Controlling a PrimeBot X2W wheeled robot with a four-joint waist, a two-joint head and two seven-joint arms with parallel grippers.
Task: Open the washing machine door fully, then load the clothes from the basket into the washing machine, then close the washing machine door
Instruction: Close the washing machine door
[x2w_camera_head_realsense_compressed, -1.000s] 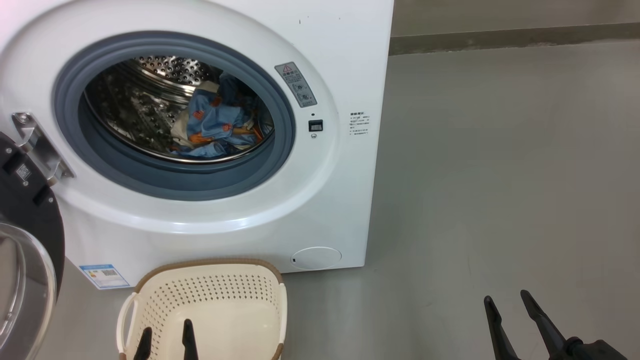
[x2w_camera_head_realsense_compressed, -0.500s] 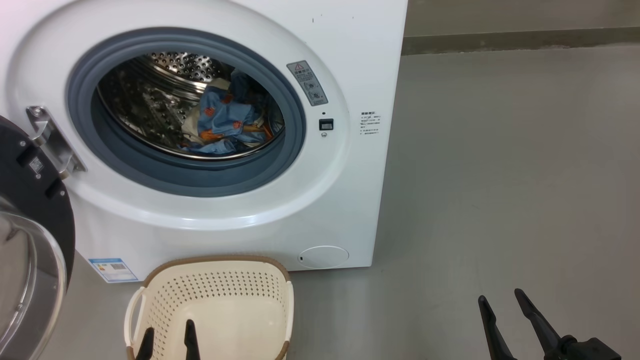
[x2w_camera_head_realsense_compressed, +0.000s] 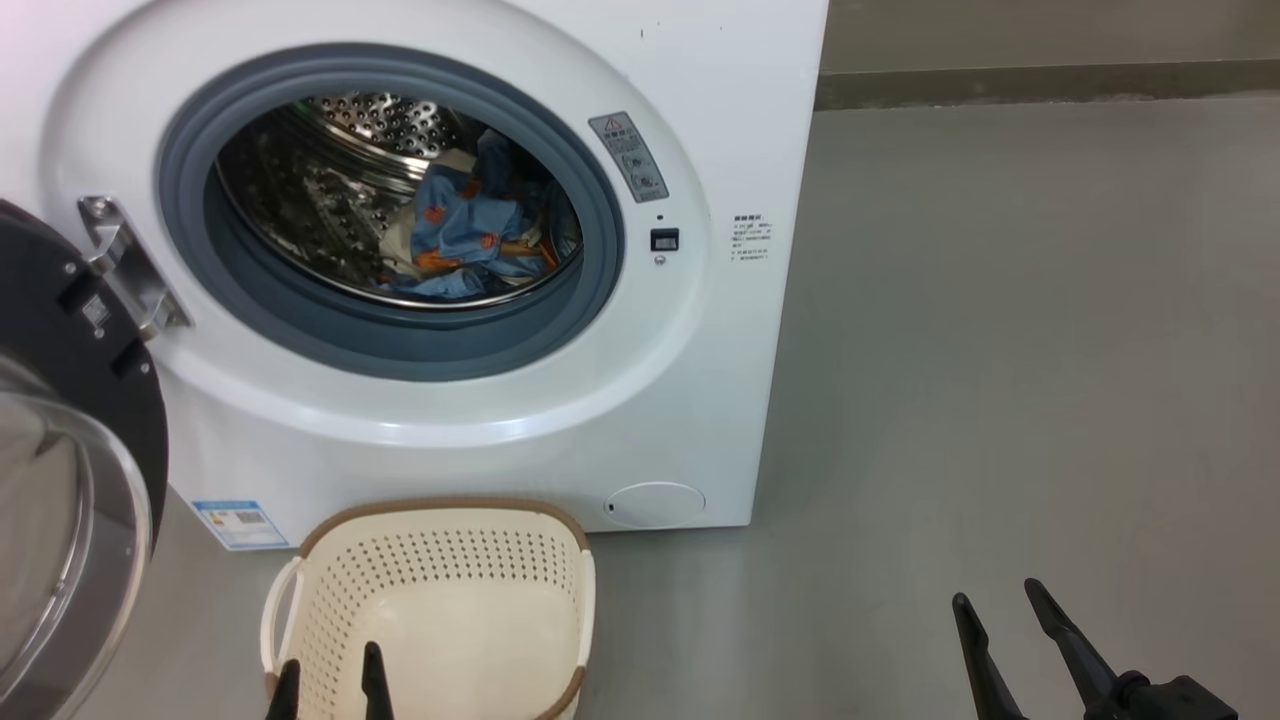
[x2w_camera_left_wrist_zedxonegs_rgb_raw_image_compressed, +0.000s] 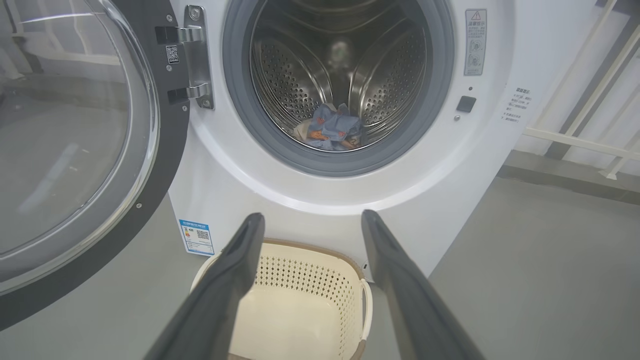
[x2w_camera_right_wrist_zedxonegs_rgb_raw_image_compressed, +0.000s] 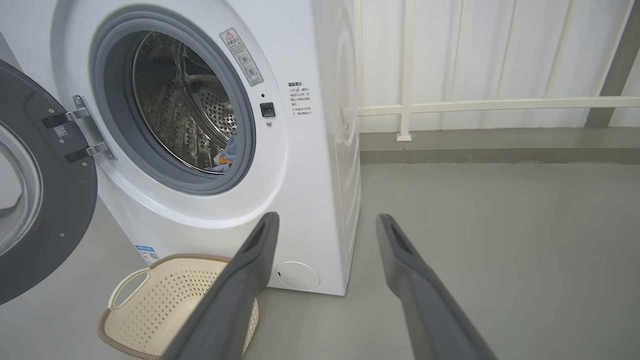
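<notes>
Opened door (x2w_camera_head_realsense_compressed: 60, 330) wide, left of left fingers (x2w_camera_head_realsense_compressed: 372, 680); got clothes (x2w_camera_head_realsense_compressed: 470, 235) into drum (x2w_camera_head_realsense_compressed: 330, 200), well past right fingers (x2w_camera_head_realsense_compressed: 1075, 640); emptied basket (x2w_camera_head_realsense_compressed: 440, 570) under left ones. Spread wide both sides, w/ nil held. To do: shut door.

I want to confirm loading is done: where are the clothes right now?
The clothes lie low in the washing machine drum, behind the grey gasket, upper left in the head view, above the basket.

The white washing machine (x2w_camera_head_realsense_compressed: 450, 440) stands ahead of the left fingers (x2w_camera_head_realsense_compressed: 374, 675), its glossy black door (x2w_camera_head_realsense_compressed: 60, 340) hanging wide open off to their left. Blue printed clothes (x2w_camera_head_realsense_compressed: 465, 235) lie in the steel drum. The cream perforated basket (x2w_camera_head_realsense_compressed: 440, 560) sits upright on the floor beneath those fingers, its bare bottom showing.
</notes>
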